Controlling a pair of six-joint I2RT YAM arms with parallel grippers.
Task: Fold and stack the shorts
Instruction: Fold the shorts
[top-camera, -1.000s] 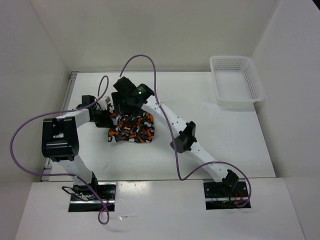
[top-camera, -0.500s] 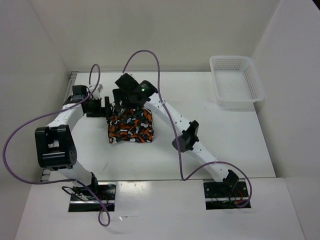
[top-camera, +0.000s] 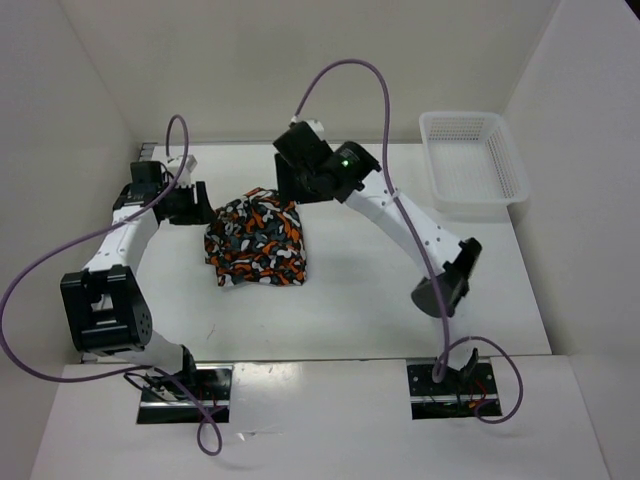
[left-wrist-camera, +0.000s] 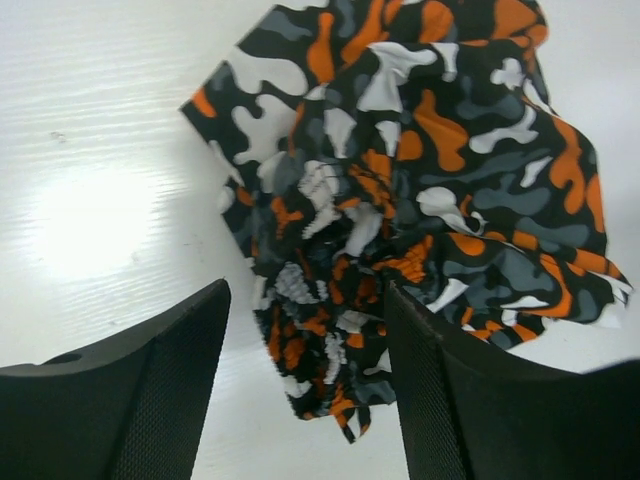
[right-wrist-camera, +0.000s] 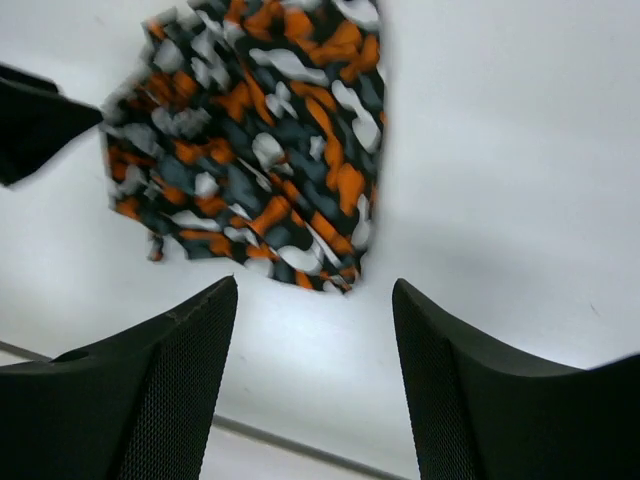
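The shorts (top-camera: 257, 240), in orange, white, grey and black camouflage, lie in a rumpled folded heap on the white table left of centre. My left gripper (top-camera: 203, 204) hovers at their left edge, open. In the left wrist view the shorts (left-wrist-camera: 430, 160) spread ahead of the left gripper (left-wrist-camera: 306, 300), a ragged corner of cloth showing between the spread fingers, not clamped. My right gripper (top-camera: 288, 187) stands open just beyond the heap's far side. In the right wrist view the right gripper (right-wrist-camera: 315, 285) frames bare table, the shorts (right-wrist-camera: 260, 150) lying farther off.
A white mesh basket (top-camera: 472, 160) stands at the far right corner of the table. White walls close the table at the back and both sides. One finger of the left gripper (right-wrist-camera: 35, 120) shows at the left edge of the right wrist view.
The left gripper has opened and let the shorts go. The left one drew back to the left, the right one rose toward the far right. The shorts have settled into a wider heap.
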